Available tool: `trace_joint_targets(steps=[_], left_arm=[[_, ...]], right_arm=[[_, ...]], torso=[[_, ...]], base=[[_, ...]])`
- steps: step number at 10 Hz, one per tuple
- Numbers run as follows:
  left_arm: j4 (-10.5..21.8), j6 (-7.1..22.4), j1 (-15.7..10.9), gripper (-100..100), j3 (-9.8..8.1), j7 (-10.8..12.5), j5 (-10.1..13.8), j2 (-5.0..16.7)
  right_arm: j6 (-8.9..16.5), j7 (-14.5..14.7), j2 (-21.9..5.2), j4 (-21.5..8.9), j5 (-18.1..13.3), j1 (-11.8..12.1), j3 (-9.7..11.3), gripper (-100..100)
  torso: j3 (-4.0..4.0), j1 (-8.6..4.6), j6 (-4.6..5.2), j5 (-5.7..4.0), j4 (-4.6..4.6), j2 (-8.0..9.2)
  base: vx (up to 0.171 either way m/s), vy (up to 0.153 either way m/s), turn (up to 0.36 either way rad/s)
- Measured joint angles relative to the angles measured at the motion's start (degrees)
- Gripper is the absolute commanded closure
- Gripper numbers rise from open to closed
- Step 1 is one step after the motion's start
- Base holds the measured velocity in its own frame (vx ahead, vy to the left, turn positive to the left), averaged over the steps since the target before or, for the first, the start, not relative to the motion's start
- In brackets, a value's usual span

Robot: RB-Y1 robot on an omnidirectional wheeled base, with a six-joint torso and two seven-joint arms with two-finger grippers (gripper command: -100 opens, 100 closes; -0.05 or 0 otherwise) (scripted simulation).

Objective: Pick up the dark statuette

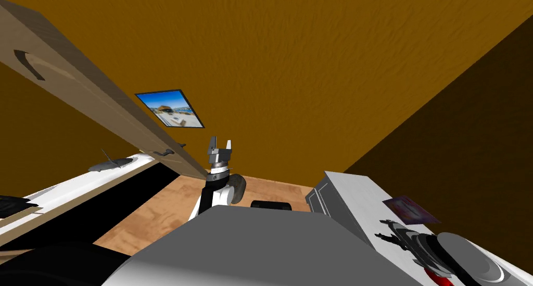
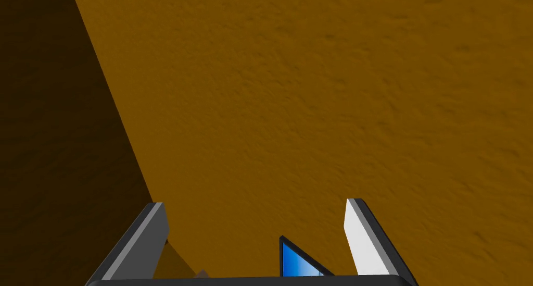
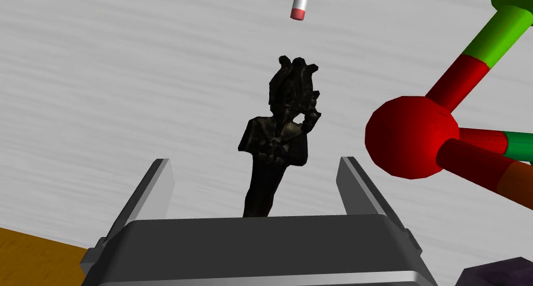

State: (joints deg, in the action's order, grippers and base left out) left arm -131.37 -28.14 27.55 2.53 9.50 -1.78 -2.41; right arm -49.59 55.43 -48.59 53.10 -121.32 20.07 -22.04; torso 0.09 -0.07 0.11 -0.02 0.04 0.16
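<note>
**Dark statuette [image 3: 281, 137], lying on a white cabinet top [image 3: 104, 90], between the spread fingers of the right gripper [image 3: 254, 162].**

Neither finger touches the statuette, and its foot end is hidden behind the gripper's dark body. An edge of the top shows just beside that body. Close beside the figure is a red-and-green ball-and-stick model [image 3: 411, 137], partly cut off. Past the figure's head is the eraser end of a yellow pencil [image 3: 300, 4], the rest cut off. A dark purple object [image 3: 499, 272] shows too little to name. A pink-purple card [image 1: 411, 209] lies by the top's wall-side edge, its print unreadable. The left gripper [image 1: 219, 146] is raised apart from the cabinet, fingers wide, holding nothing.
</note>
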Motion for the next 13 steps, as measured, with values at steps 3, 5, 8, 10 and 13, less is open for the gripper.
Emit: trace_joint_targets(steps=[3,5,8,10,13], left_arm=[[0.0,0.0,-0.01,0,0.0,0.0,0.0,0.0],[0.0,0.0,0.01,0,-0.01,0.0,0.0,0.0],[0.0,0.0,0.01,0,-0.01,0.0,0.0,0.0],[0.0,0.0,0.01,0,-0.01,0.0,0.0,0.0],[0.0,-0.01,0.03,0,-0.01,0.0,0.0,0.0]], right_arm=[[2.39,-1.45,0.97,-3.61,-0.45,-0.99,0.73,-100],[2.53,-1.74,1.03,-3.71,-0.52,-0.91,0.78,100],[2.61,-1.74,1.02,-3.62,-0.48,-1.02,0.74,100],[2.62,-1.74,1.02,-3.6,-0.47,-1.04,0.73,100],[1.14,-0.21,0.27,-1.74,0.11,-0.49,0.19,100]], torso=[[0.16,-0.16,-0.01,-0.05,0.07,0.27],[0.0,-0.04,-0.04,-0.02,0.04,-0.06],[-0.11,0.0,0.04,-0.02,-0.06,-0.19],[-0.13,0.0,0.04,-0.02,-0.07,-0.21],[-0.34,0.23,0.12,0.04,-0.17,-0.55]], base=[[-0.092,-0.041,0.216],[-0.008,-0.003,-0.008],[0.0,0.0,0.003],[0.023,0.006,-0.111],[0.097,0.047,-0.236]])
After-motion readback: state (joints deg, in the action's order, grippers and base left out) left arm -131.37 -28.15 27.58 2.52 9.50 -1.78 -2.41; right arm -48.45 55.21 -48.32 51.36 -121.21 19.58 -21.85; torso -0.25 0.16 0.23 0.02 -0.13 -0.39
